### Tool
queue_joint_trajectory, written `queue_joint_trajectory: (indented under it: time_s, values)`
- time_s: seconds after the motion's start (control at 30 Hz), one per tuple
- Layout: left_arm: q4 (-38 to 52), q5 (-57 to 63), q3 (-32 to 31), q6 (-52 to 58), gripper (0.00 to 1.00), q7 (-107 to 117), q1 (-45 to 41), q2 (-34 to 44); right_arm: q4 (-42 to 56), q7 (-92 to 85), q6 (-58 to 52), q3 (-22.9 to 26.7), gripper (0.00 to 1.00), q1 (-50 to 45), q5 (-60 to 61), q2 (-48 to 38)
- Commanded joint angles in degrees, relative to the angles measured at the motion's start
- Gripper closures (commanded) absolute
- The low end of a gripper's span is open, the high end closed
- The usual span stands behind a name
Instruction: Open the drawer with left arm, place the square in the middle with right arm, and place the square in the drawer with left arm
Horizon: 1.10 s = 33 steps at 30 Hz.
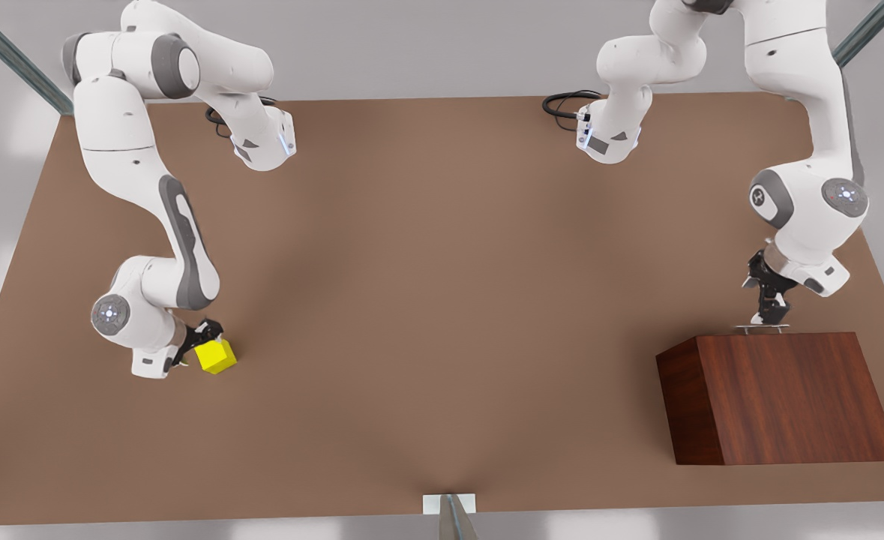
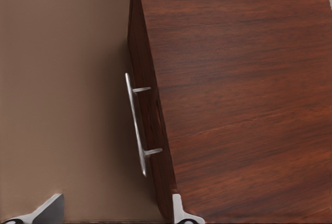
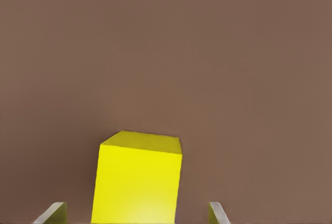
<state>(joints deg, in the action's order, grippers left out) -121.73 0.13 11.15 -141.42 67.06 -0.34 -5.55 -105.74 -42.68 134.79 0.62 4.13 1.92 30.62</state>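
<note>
The yellow square (image 1: pixel 215 355) (image 3: pixel 137 182) rests on the table at the front view's left. My right gripper (image 1: pixel 205 341) (image 3: pixel 137 216) is open around it, one fingertip (image 3: pixel 54 212) on each side with a gap to the cube. At the front view's right stands the reddish-brown cabinet (image 1: pixel 786 397) (image 2: pixel 233 79). Its drawer is shut, and the silver handle (image 1: pixel 762 328) (image 2: pixel 136 125) faces the far side. My left gripper (image 1: pixel 770 313) (image 2: pixel 114 213) hangs open just above the handle, fingertips (image 2: pixel 49 208) spread wide. The middle (image 1: pixel 442 300) of the table is bare.
The brown tabletop (image 1: pixel 442 187) stretches wide between both arms. Black cables (image 1: pixel 565 101) lie near the arm bases at the far edge. A small white bracket (image 1: pixel 449 504) sits at the near edge. Metal struts (image 1: pixel 7 52) cross the far corners.
</note>
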Motion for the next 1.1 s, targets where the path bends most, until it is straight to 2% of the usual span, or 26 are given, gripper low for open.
queue_joint_trajectory:
  time_s: [0.0,0.17,0.27,0.7,0.73,1.07]
  values:
    - [0.0,-0.3,0.0,0.1,0.00,0.1,0.5,-0.1,0.0,0.1,0.1,0.0,0.00,0.0,-0.1,0.1]
    - [-0.3,-0.9,0.7,-1.8,0.00,4.5,1.8,0.0,-0.2,0.0,1.0,-0.1,0.00,-0.1,-0.1,1.1]
    - [-4.0,-1.5,0.7,-5.4,0.00,6.9,1.8,-0.1,-0.2,-0.6,1.1,0.0,0.00,-0.4,-0.1,1.9]
    - [-3.8,-3.5,1.4,-10.5,0.00,6.2,3.4,-5.5,-0.8,-0.4,3.9,0.0,0.00,-0.3,0.1,5.0]
    - [-3.8,-3.5,1.4,-10.6,0.00,6.2,3.5,-6.0,-0.8,-0.3,3.9,0.0,0.07,-0.3,0.1,5.0]
    - [-3.3,-3.2,3.8,-11.9,0.00,3.5,4.3,-8.0,-0.7,0.1,6.0,0.8,0.15,-0.6,0.5,5.8]
